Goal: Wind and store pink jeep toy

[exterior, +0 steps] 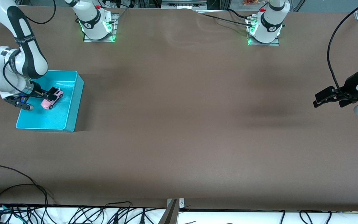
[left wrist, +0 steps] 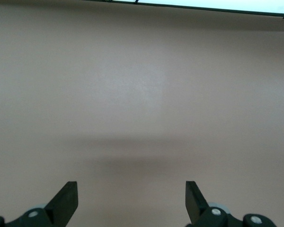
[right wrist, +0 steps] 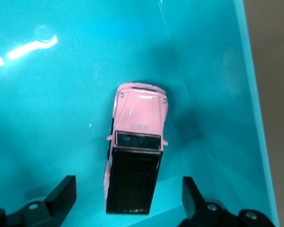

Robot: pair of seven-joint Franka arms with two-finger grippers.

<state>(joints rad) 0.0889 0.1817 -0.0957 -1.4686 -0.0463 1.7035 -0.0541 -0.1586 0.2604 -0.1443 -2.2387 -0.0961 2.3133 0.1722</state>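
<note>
The pink jeep toy (exterior: 52, 99), boxy with a black roof, lies inside the turquoise bin (exterior: 73, 105) at the right arm's end of the table. In the right wrist view the jeep (right wrist: 137, 142) rests on the bin floor between my right gripper's spread fingers, which do not touch it. My right gripper (exterior: 51, 93) is open just over the jeep, inside the bin. My left gripper (exterior: 323, 98) is open and empty, held above bare table at the left arm's end; its wrist view shows mostly the brown table (left wrist: 142, 104).
The bin wall (right wrist: 255, 104) stands close beside the jeep. Brown table spreads between the two arms. Cables lie along the table edge nearest the front camera (exterior: 73, 214).
</note>
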